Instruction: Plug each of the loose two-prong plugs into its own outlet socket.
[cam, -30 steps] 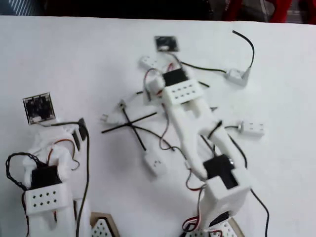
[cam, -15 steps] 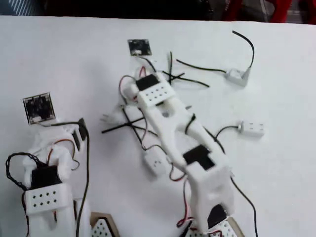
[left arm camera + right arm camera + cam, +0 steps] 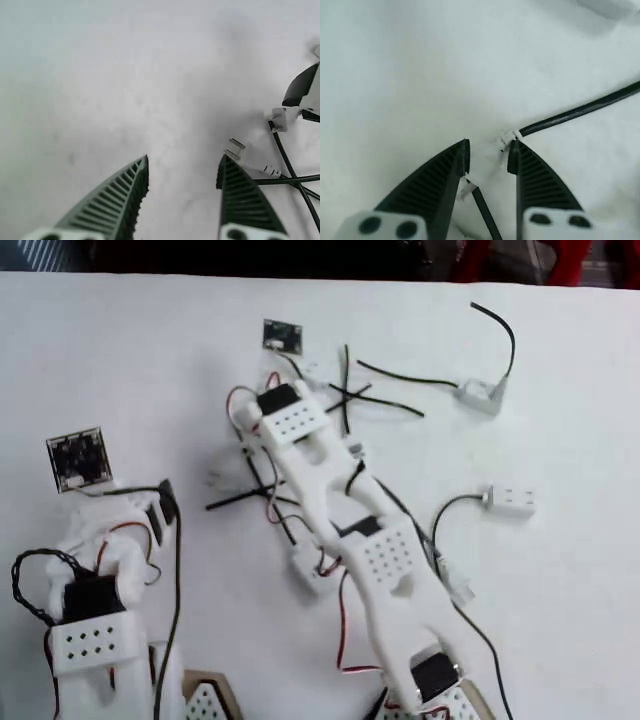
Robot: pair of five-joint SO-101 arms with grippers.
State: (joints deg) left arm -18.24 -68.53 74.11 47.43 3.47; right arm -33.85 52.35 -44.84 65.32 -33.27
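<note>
A loose two-prong plug [image 3: 234, 148] lies on the white table just past my open left gripper [image 3: 182, 165], close to one fingertip, its black cable [image 3: 292, 167] trailing off. That plug [image 3: 215, 480] lies between the two arms. My right gripper [image 3: 488, 146] stands open with a narrow gap low over the table. A small white plug [image 3: 506, 139] on a black cable [image 3: 580, 110] lies at one fingertip, and a second white cable end [image 3: 466, 189] lies between the fingers. White outlet sockets [image 3: 478, 395] [image 3: 512, 500] [image 3: 313, 572] lie scattered on the table.
The right arm [image 3: 330, 490] stretches diagonally across the table's middle, over several crossed black cables [image 3: 350, 395]. The left arm [image 3: 95, 620] rests at the near left. Bare table lies along the far left and far right.
The right arm has swung left across the table, its wrist moving from the far centre toward the loose plug. The crossed cables have stayed where they were. The left arm has not moved.
</note>
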